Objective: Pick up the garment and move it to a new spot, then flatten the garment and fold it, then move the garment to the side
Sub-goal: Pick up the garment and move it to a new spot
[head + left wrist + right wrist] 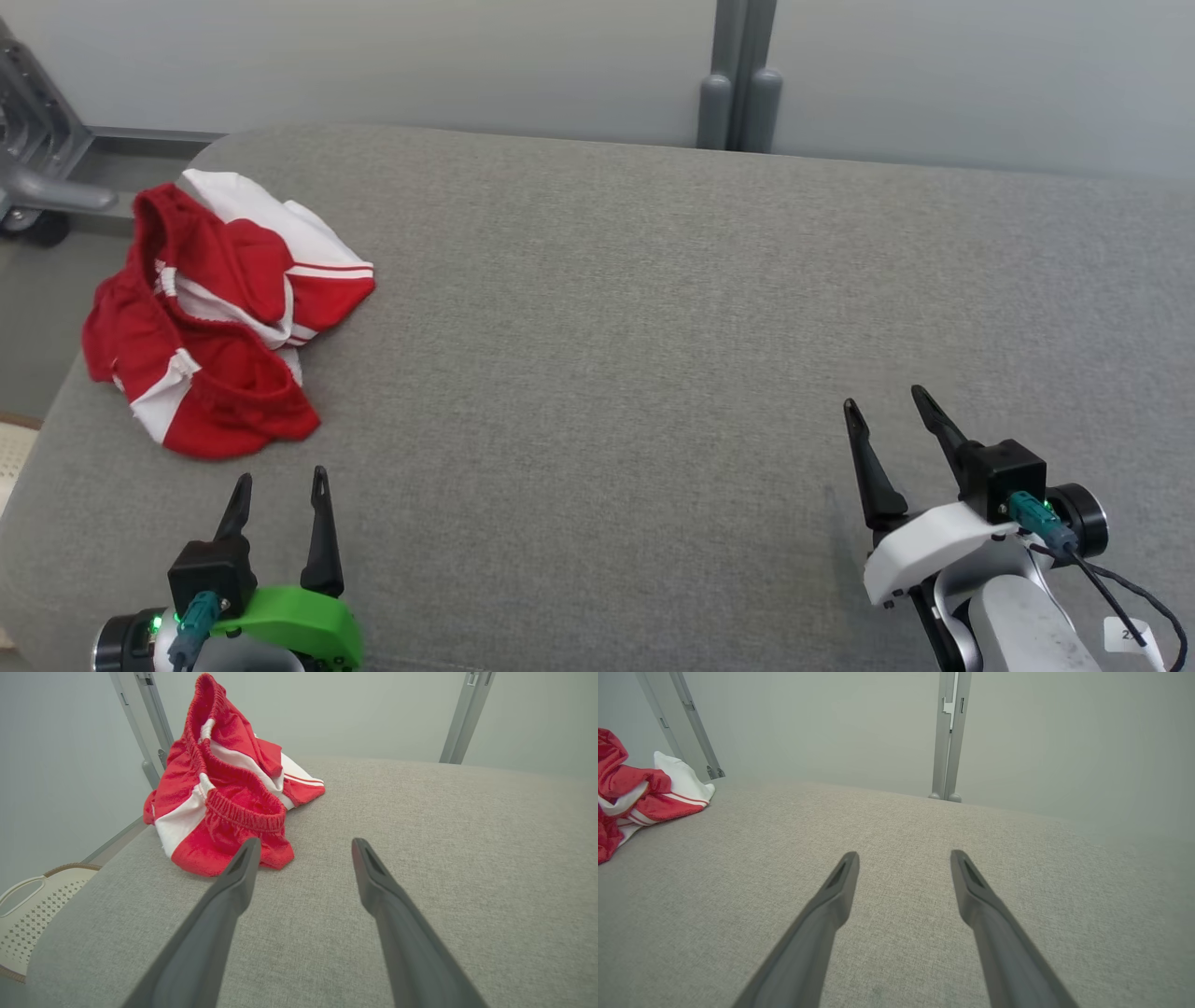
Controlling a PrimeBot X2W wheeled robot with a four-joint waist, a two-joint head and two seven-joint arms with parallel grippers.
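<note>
At the far left corner of the grey bench (653, 327) you have the garment (224, 317), red shorts with white panels and stripes, crumpled in a heap with the elastic waistband uppermost. Your left end effector (282, 473) sits just short of it, fingers spread wide, gripping nothing. Your right end effector (883, 397), well apart over the bench's right side, is just as wide and empty. A white tag (1131, 635) on your right arm carries a mark too small to read. A pale perforated basket (28, 914) sits below the bench's left edge.

The garment (219, 317) is red with white stripes; the cushion (653, 373) is plain grey.
</note>
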